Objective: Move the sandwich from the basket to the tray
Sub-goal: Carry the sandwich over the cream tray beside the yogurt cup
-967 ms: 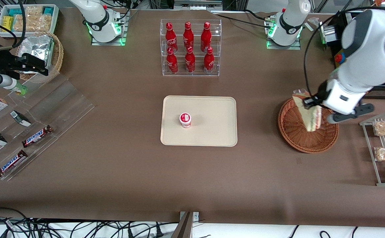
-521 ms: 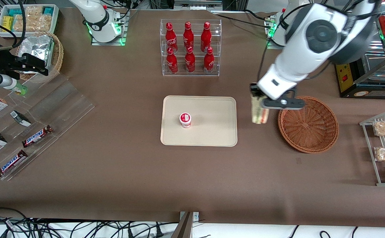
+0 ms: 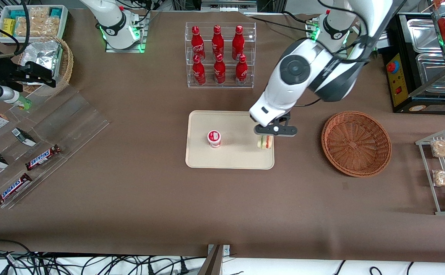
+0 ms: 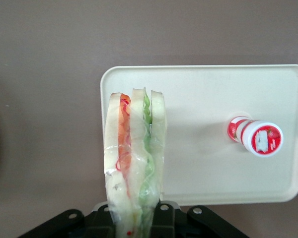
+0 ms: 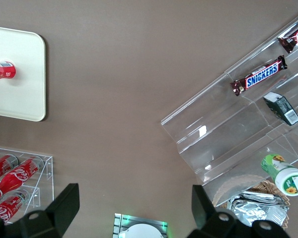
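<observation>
The left arm's gripper [image 3: 265, 134] pinches the clear-wrapped triangular sandwich [image 3: 265, 142] of white bread, red and green filling, hanging over the flat cream tray's [image 3: 241, 160] edge, apparently not touching it. The round reddish-brown wicker basket [image 3: 356, 143] holds nothing; lowering and release remain.

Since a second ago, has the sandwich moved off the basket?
Yes. The gripper has carried the sandwich away from the wicker basket to above the tray edge nearest that basket.
</observation>
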